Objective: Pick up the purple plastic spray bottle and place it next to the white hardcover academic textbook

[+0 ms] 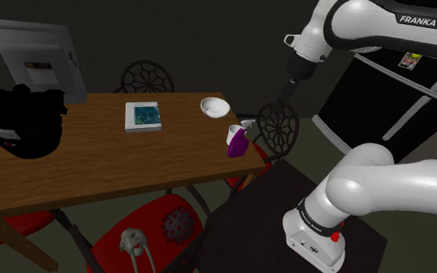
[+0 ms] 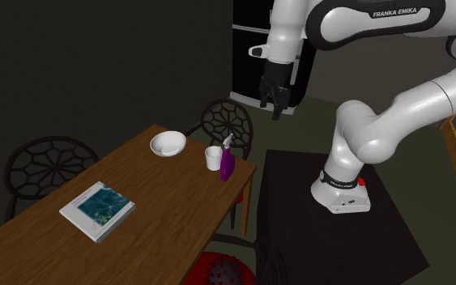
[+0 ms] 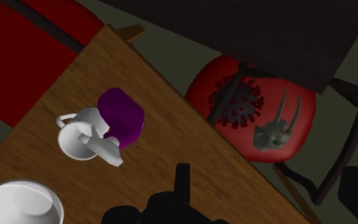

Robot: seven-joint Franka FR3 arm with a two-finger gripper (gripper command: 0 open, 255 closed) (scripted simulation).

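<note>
You are viewing the approach stage. The gripper [image 2: 273, 104] is hanging in the air above and beyond the corner of the table [image 2: 161, 243], carrying nothing. You cannot tell from these views whether the claw is standing wide or narrow, so verify this before descending.

The spray bottle [image 2: 228, 164] is standing upright near the table corner closest to the stand. It has a purple body and a white trigger head. A white cup [image 2: 213, 157] is sitting just beside it; whether the two are touching cannot be told. A white bowl [image 2: 168, 144] is resting near them, farther along the same edge. The book [image 2: 98, 209], white-edged with a blue-green cover, is lying flat well apart from the bottle, toward the table's other end.

Handling, as a judgement: you are probably dealing with a light, rigid, smooth-walled item that tips easily if nudged.

- Aim to be taking hold across the purple body, below the white head.
- Approach from the side facing away from the cup.
- Avoid the trigger and nozzle, which are offering a poor, yielding surface.
- Keep closing force moderate, since a thin wall may be flexing and slipping.
</note>
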